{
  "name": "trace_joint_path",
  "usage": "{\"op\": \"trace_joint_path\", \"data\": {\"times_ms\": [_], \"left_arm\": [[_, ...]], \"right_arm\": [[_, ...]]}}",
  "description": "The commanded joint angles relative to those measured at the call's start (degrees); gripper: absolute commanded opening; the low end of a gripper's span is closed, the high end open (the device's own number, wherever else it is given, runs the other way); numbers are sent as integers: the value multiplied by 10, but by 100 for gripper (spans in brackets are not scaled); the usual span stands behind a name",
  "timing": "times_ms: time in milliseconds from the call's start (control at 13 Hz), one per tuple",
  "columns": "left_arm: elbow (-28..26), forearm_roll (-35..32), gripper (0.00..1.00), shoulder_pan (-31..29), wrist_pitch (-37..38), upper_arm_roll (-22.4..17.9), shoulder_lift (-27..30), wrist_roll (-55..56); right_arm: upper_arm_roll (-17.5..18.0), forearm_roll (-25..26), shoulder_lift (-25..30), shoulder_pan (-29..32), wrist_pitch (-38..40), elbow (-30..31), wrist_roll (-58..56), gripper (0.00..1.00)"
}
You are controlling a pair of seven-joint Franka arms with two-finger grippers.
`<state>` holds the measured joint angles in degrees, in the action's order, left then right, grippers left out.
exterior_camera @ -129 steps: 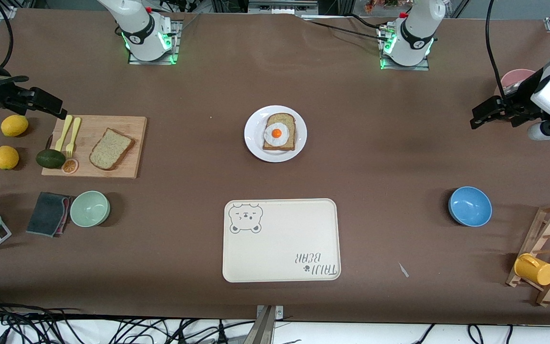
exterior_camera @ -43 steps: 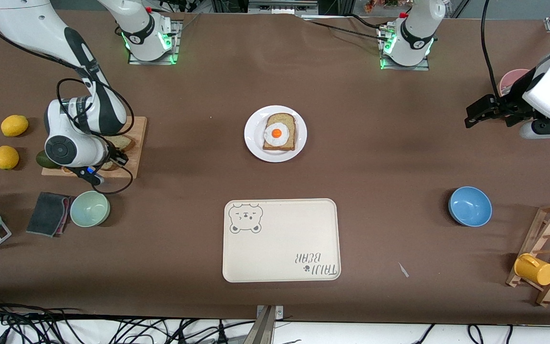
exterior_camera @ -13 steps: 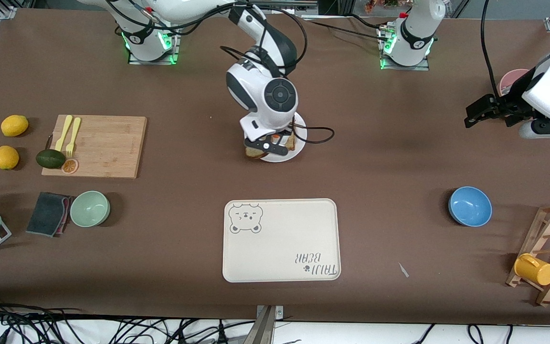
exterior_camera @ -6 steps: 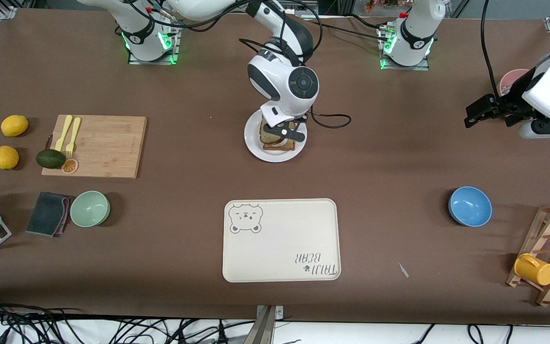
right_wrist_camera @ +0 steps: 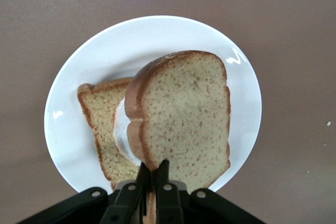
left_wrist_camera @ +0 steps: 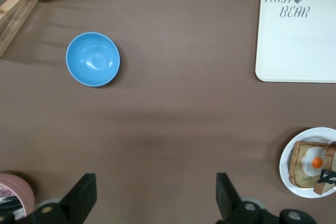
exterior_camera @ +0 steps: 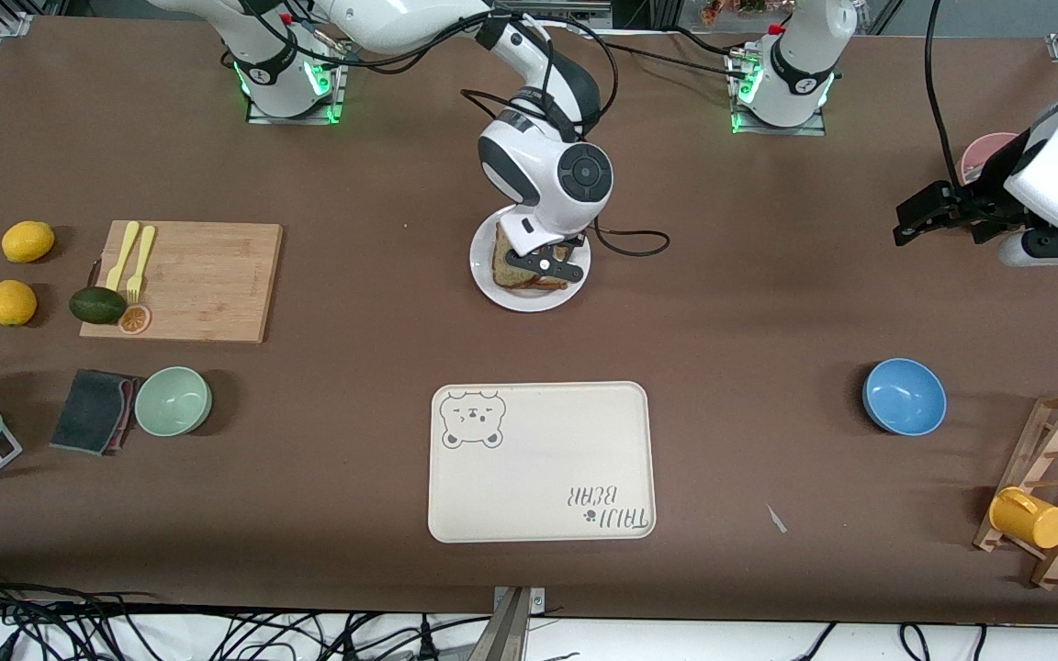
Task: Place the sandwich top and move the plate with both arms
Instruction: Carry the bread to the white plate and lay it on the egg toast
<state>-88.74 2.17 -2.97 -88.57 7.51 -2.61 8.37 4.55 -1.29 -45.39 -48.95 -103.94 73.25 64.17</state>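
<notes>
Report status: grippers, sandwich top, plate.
Right gripper shut on sandwich top, held over the egg slice on plate. Left gripper open, waiting over bare table near its end. Nothing blocking.

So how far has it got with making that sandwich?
Partway. The right hand has the sandwich top pinched by its edge over the egg slice on the plate, but has not let go. The left hand waits, open, at its end of the table. Moving the plate with both arms has not begun.

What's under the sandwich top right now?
Held by the right tool, the sandwich top hangs over the egg slice on the plate; the yolk is not yet covered.
</notes>
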Motion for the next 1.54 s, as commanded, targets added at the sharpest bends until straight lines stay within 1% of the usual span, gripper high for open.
{"op": "trace_joint_path", "data": {"times_ms": [0,231,308,385,462,538,692,846,1000,1154,1231,1308,1385,1462], "left_arm": [[15,-18,100,1,12,3,-3,4],[15,-18,100,1,12,3,-3,4],[15,-19,100,1,12,3,-3,4],[15,-18,100,1,12,3,-3,4],[15,-18,100,1,12,2,-3,4],[15,-18,100,1,12,2,-3,4],[15,-19,100,1,12,3,-3,4],[15,-19,100,1,12,3,-3,4],[15,-18,100,1,12,3,-3,4],[15,-19,100,1,12,3,-3,4],[15,-18,100,1,12,3,-3,4],[15,-18,100,1,12,3,-3,4],[15,-19,100,1,12,3,-3,4],[15,-19,100,1,12,3,-3,4]], "right_arm": [[0,6,-15,-6,-15,-18,2,0],[0,5,-16,-5,-19,-21,10,0],[-1,5,-15,-4,-21,-21,10,18],[-2,6,-12,1,-21,-21,9,50],[-4,6,-9,3,-18,-21,1,71],[-4,8,-7,8,-15,-21,-3,100],[-3,0,30,36,-5,-20,-4,100],[-6,-10,68,54,41,-19,-2,100],[-23,-11,99,75,68,-17,-20,100],[-44,-14,129,107,87,-17,-51,100],[-48,-25,147,131,93,-17,-60,100],[-49,-26,161,153,108,-11,-99,100],[-64,-21,173,163,116,-5,-158,100],[-103,-24,179,163,117,5,-216,100]]}}
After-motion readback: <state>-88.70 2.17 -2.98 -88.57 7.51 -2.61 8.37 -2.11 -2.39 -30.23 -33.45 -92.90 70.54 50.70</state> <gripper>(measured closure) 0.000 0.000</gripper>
